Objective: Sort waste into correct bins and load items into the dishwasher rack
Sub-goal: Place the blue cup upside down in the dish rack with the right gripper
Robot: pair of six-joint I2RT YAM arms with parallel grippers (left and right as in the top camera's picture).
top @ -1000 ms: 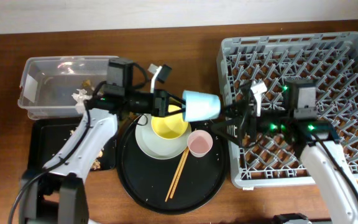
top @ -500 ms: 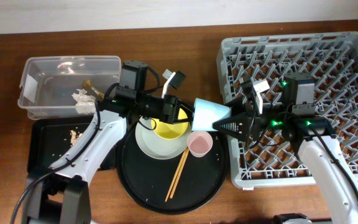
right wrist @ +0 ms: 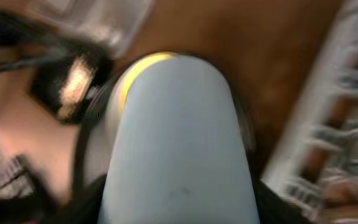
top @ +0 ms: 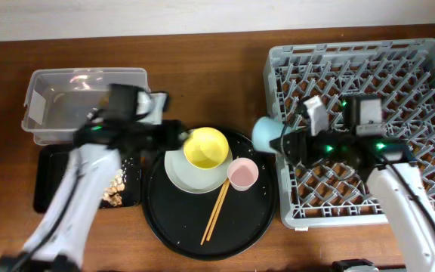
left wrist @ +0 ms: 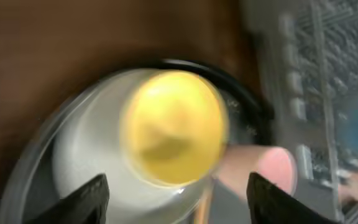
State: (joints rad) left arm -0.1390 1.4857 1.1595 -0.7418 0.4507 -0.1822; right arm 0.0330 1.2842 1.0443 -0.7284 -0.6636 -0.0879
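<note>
The light-blue cup (top: 266, 134) hangs on its side at the left edge of the grey dishwasher rack (top: 399, 75), and my right gripper (top: 287, 142) is shut on it. It fills the right wrist view as the cup (right wrist: 179, 143), its base between the jaws of that gripper (right wrist: 179, 208). My left gripper (top: 174, 136) stands open and blurred left of the yellow bowl (top: 206, 147). Through the left wrist, the open gripper (left wrist: 179, 205) looks down on the bowl (left wrist: 173, 134), the grey-green plate (left wrist: 79, 168) and the pink cup (left wrist: 263, 171). Chopsticks (top: 217, 210) lie on the round tray.
A round black tray (top: 172, 227) carries the plate (top: 178, 175), bowl and pink cup (top: 242, 174). A clear tub (top: 59, 94) sits at back left, with a shallow black tray (top: 51, 181) holding beige scraps (top: 114, 189) in front of it. The left arm covers part of both.
My left gripper opened, let go of the blue cup and swung back left. The right gripper closed on the cup and drew it right to the rack's edge.
</note>
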